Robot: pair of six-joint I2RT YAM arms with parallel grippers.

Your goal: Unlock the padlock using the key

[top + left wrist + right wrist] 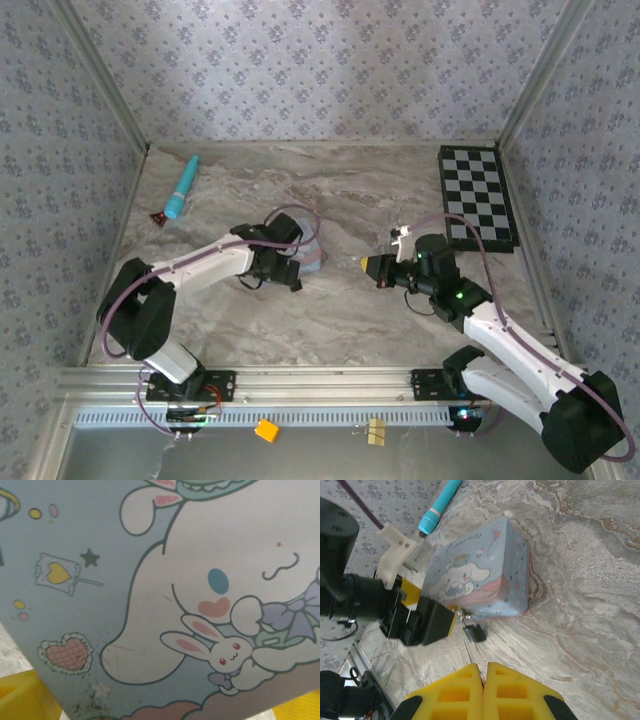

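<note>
At the upper left of the top view a teal tool (182, 188) lies against the wall, well apart from the work, and we take it to play no part here.

Right of it, near the middle of the bench (340, 330), the left arm reaches to the pale blue cartoon-printed tin (312, 258). We judge it is there to steady the tin so the lock does not swing away from the key. In the left wrist view the left fingers (17, 697) stand wide apart. One yellow tip shows at the lower left corner of the frame and the other at the lower right, with the tin's printed face between them. Whether the pads press the tin or only bracket it, we cannot tell.

In the right wrist view the padlock (474, 631), a small black block with a silvery shackle, hangs at the lower edge of the tin, just below centre frame. It sits beside the left arm's black finger housing.

Just below it, the right fingers (455, 690) are pressed together, with no key to be seen between them. In the top view they are well to the right of the padlock.

At the upper right of the top view a checkered board (478, 195) lies flat, unused.
</note>
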